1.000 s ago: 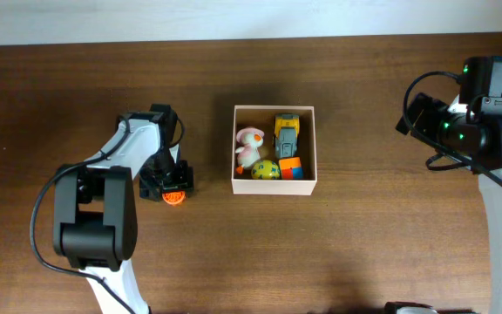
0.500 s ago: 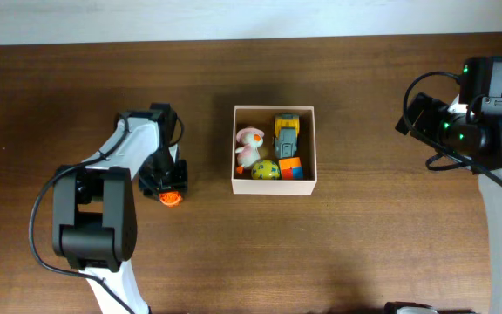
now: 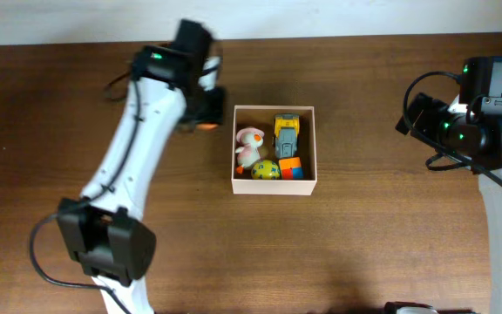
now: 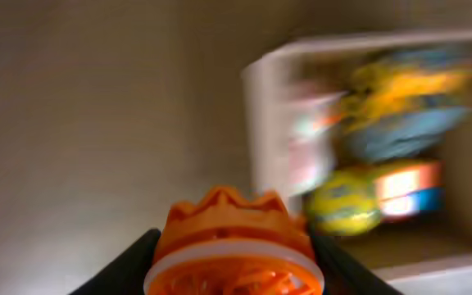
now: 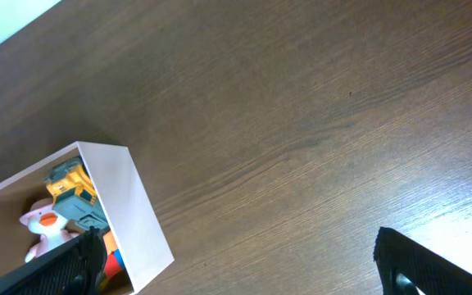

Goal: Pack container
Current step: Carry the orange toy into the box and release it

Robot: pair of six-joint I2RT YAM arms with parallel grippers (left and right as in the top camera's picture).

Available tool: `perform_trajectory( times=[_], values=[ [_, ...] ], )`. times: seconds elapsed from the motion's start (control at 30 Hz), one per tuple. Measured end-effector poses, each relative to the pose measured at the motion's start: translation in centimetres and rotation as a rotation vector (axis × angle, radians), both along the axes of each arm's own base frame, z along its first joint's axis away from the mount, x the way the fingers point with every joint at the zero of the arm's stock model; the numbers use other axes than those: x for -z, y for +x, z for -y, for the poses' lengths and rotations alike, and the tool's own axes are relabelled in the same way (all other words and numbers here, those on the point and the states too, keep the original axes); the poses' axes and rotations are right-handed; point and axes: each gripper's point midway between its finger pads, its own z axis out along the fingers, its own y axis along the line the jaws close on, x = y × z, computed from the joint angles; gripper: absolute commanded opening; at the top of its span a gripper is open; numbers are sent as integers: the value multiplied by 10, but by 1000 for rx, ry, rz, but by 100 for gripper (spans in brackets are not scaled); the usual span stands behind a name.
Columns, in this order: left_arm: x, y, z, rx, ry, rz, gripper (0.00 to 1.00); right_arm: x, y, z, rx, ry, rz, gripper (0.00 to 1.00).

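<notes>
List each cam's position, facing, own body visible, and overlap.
Overhead: above table, facing straight down; left arm, right arm, container between.
Left wrist: on left arm, blurred, facing container past left tool gripping orange toy.
Right wrist: on right arm, facing table and container; right tool open, fingertips at bottom corners.
Shared: all three show the container.

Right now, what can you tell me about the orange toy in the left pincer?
The orange toy looks like moulded plastic: a round body with a crown-like scalloped edge, a white band and a ribbed orange face toward the wrist camera. The left pincer's dark fingers clamp it from both sides. Overhead, it sits outside the container, beside its far left corner. Motion blur hides finer detail.
</notes>
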Motion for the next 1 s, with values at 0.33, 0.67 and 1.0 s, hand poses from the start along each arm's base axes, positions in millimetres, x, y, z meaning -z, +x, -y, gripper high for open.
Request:
perform_trajectory(
  times=[0.33,0.67,1.0],
  values=[
    [37,-8,101,182,7,36,47,0,0,0,0,0,0,99],
    [125,-20,97,185,121,-173,99,0,0,0,0,0,0,99],
    [-21,-13,74,137,61,-1,99,0,0,0,0,0,0,99]
  ],
)
